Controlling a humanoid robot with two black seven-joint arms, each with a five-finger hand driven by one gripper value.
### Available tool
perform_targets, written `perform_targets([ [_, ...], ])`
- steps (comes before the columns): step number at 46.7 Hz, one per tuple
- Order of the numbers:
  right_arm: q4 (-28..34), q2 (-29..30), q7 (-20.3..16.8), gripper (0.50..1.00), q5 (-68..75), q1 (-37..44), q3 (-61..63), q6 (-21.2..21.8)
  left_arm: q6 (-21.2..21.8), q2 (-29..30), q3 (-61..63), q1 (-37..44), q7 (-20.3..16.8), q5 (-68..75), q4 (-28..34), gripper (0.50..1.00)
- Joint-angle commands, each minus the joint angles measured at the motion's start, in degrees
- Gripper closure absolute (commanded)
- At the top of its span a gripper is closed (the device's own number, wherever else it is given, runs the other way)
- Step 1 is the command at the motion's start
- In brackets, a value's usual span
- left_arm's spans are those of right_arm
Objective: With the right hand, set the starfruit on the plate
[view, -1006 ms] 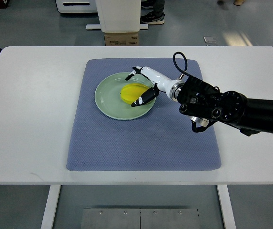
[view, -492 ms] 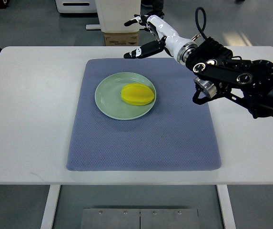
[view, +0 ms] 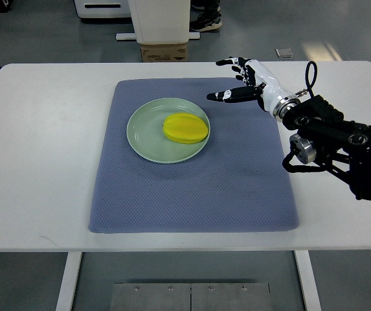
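Observation:
A yellow starfruit [view: 186, 127] lies on the right half of the pale green plate [view: 147, 140], which sits on the blue-grey mat [view: 191, 188]. My right hand [view: 236, 83] hovers over the mat's far right corner, to the right of the plate and apart from the fruit. Its fingers are spread and hold nothing. Its black forearm [view: 340, 139] reaches in from the right edge. The left arm does not show.
The white table [view: 36, 149] carries the mat. Beyond its far edge stand a cardboard box [view: 164, 53] and a white pedestal [view: 160, 19], with a person's shoes [view: 206, 19] on the floor.
The right hand let go of the starfruit on the plate, lifted away toward the far edge, and has now swung right and come down beside the plate. The fruit stays put.

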Motion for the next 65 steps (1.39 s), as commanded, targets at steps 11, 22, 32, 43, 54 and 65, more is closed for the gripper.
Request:
perform_targets([
  [11,-1.2,-0.1,-2.6,0.500,5.4,-8.9,18.3,3.3,0.0,0.0,0.1,0.0,0.0,0.0,0.0,0.500],
  [22,-7.8,0.2,-3.7,0.500,15.2,-9.9,23.0,6.6,0.0,0.0,0.0,0.0,0.0,0.0,0.0,0.500],
  [32,-14.4,0.7,-3.7,0.500,19.7,-10.4,27.0,11.1,0.0,0.0,0.0,0.0,0.0,0.0,0.0,0.500],
  [43,-20.4,1.2,-3.6,0.500,19.8,-11.5,29.0,14.6,0.0,0.0,0.0,0.0,0.0,0.0,0.0,0.500],
  [54,-22.4,2.7,-3.7,0.500,19.8,-13.3,29.1,15.8,0.0,0.0,0.0,0.0,0.0,0.0,0.0,0.500],
  [65,-22.5,3.2,-3.6,0.500,19.8,-13.7,29.0,15.8,0.0,0.0,0.1,0.0,0.0,0.0,0.0,0.500],
])
